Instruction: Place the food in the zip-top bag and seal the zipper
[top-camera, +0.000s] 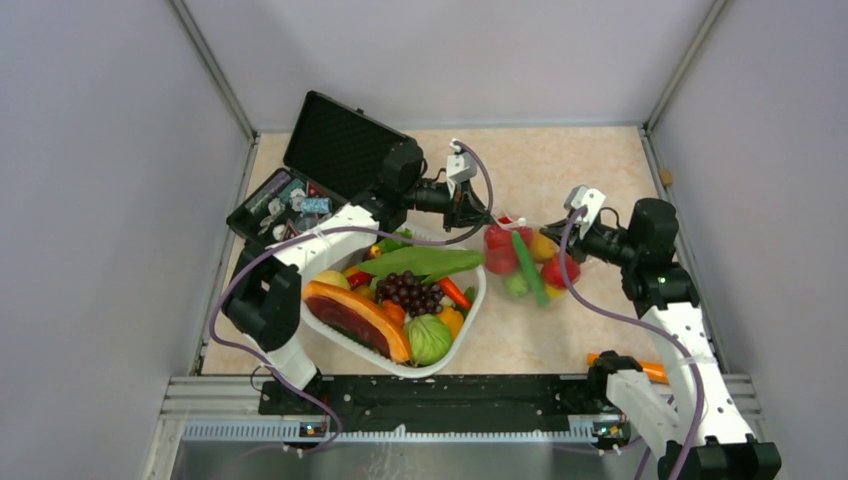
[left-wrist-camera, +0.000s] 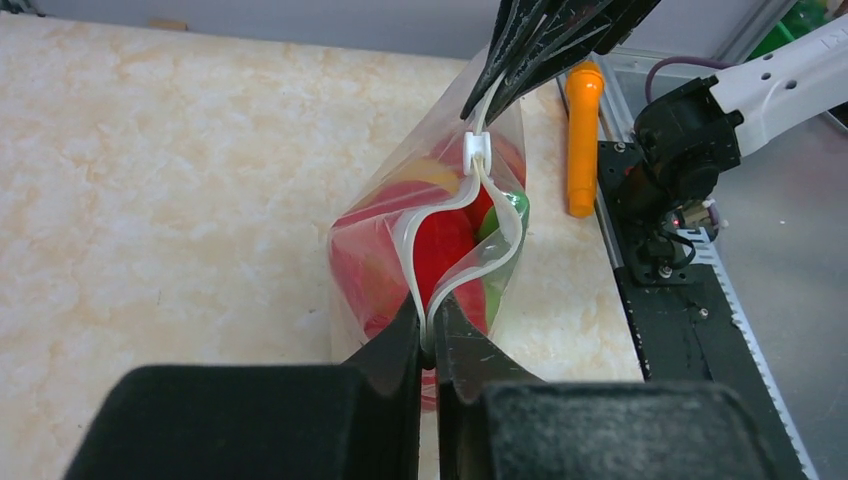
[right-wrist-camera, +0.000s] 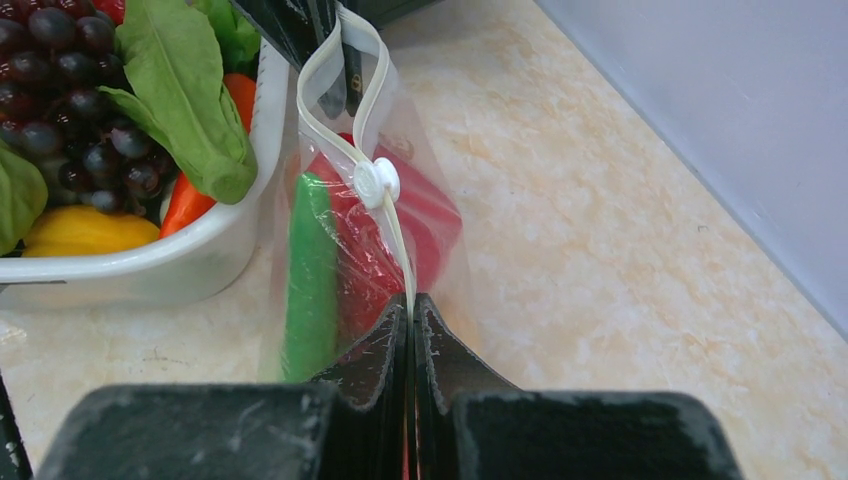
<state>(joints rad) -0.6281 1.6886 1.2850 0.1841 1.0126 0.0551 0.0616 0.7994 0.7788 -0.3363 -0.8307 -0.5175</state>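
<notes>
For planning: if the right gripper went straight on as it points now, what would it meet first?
The white slider on the zipper that the right gripper pinches, then likely the left gripper; depth is unclear.

Bare bench (top-camera: 590, 170) lies open behind and in front of the bag (top-camera: 525, 265). A white basket (right-wrist-camera: 150, 275) crowds its left side, a black case (top-camera: 340, 150) stands back-left, and an orange stick (left-wrist-camera: 582, 140) lies front-right.

Our left arm (top-camera: 320, 240) folds at the elbow and reaches up and to the right. Its left gripper (top-camera: 478, 215) points right, fingers (left-wrist-camera: 390, 350) pressed together on one end of the zipper (right-wrist-camera: 378, 182). Our right arm (top-camera: 690, 335) stretches forward and bends left at the wrist. The right gripper (top-camera: 556, 232) faces the left one, fingers likewise clamped on the zipper's other end.
</notes>
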